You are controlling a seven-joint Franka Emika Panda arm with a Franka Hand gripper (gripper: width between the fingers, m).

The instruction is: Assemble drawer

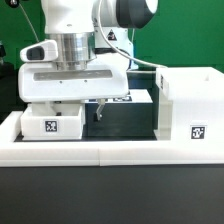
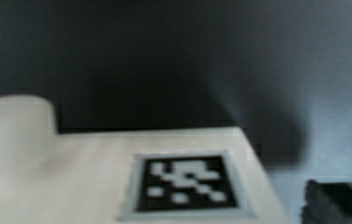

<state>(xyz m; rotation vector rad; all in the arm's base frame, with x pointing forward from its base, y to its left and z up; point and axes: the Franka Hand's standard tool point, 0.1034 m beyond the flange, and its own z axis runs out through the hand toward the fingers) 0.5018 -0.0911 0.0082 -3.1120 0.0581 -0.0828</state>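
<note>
Close under the jaws (open or closed, I cannot tell) sits a small white tray bearing a black-and-white square tag, the tall cabinet shell beside.

One cabinet shell, two trays

Backdrop: you face a bright green backdrop behind the bench | exterior view's left edge: green patch, too small for you to identify | table: black, matte | front: long low white border wall spans your exterior view, dark grey surface before it | light: soft, even | wrist view: your background is a dark blur.
</note>
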